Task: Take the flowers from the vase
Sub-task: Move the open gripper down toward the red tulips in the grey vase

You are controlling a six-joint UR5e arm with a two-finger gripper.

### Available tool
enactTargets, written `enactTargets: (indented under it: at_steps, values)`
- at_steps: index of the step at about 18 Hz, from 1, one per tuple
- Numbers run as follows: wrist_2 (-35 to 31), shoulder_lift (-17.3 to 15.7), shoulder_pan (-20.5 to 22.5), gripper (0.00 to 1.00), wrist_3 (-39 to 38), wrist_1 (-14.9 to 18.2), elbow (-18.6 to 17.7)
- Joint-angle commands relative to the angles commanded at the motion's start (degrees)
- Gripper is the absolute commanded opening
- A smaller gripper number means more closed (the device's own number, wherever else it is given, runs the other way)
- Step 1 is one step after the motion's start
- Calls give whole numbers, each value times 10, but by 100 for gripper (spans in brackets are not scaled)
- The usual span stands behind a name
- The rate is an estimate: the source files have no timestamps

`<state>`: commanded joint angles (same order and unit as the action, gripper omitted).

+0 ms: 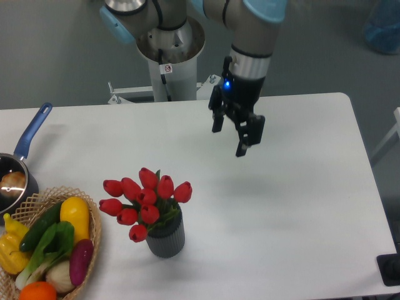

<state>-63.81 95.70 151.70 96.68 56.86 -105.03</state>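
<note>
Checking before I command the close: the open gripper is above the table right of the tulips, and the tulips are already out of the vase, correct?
Not quite. The fixed camera shows the red tulips in the dark grey ribbed vase, untouched. The rest holds: the gripper is open, empty, and above the white table, up and to the right of the tulips.

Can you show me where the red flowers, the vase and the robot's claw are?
flowers [147, 201], fixed camera view, on a red bud in the middle of the bunch
vase [167, 240], fixed camera view, on its ribbed grey side
gripper [229, 139], fixed camera view, midway between its fingertips
</note>
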Motion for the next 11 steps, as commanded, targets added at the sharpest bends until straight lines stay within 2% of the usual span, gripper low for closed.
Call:
enactTargets:
  at_steps: [4,8,11]
  values:
    - [58,23,1,100,-18,2,-4]
    - [96,25,10,100,-31,10,-17]
    - [176,35,27,100,-59,8,-31]
